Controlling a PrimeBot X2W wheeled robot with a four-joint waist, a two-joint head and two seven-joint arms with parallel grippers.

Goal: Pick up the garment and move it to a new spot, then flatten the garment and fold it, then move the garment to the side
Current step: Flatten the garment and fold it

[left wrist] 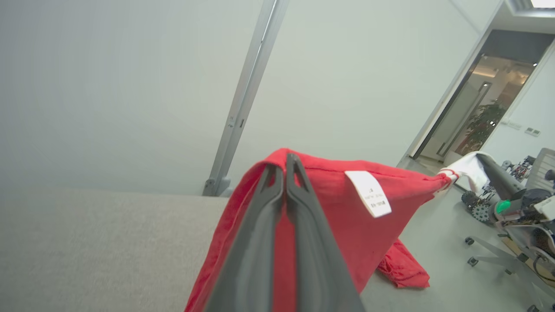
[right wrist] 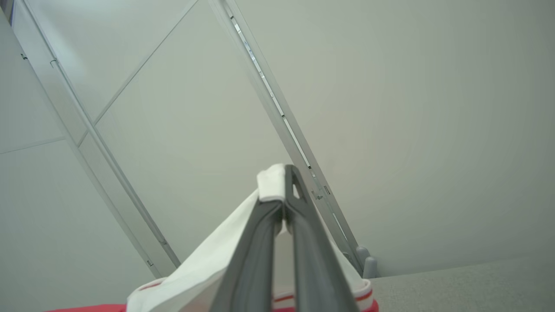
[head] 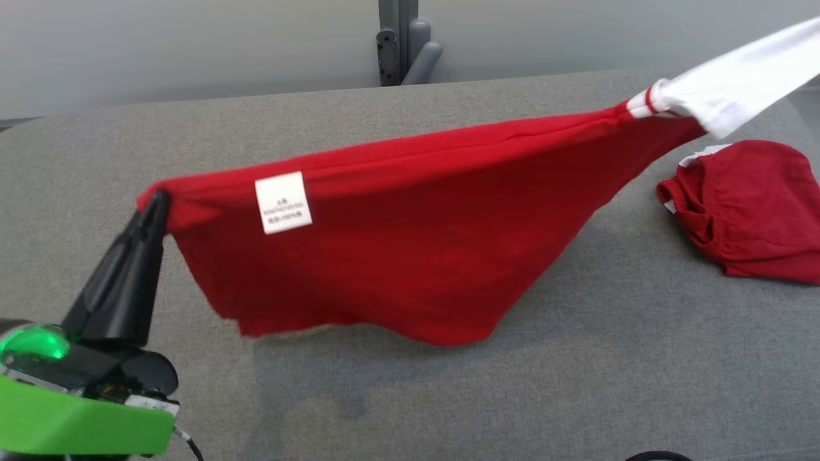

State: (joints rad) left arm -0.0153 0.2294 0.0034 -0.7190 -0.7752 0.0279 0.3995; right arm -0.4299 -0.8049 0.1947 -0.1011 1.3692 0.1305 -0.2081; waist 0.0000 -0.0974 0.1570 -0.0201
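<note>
Your left gripper [head: 157, 202] pinches a corner of the red garment [head: 397, 256]; your right gripper [right wrist: 284, 173] pinches its white sleeve [head: 737, 83], stretched above the table [head: 576, 384].

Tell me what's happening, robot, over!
Left hand shut on edge of red shirt. Right hand shut on its white sleeve. Shirt stretched above grey table. Other red garment lies to the right, apart.

The red garment [head: 410, 256], stretched in the air from the left pincer [head: 157, 202] towards the upper right, walls off the middle of the grey worktop [head: 576, 384]. The worktop in front of it lies bare. Behind it a bare strip reaches the far edge, where a grey post [head: 400, 45] stands. A crumpled dark-red garment [head: 749, 211] blocks the right side.
</note>
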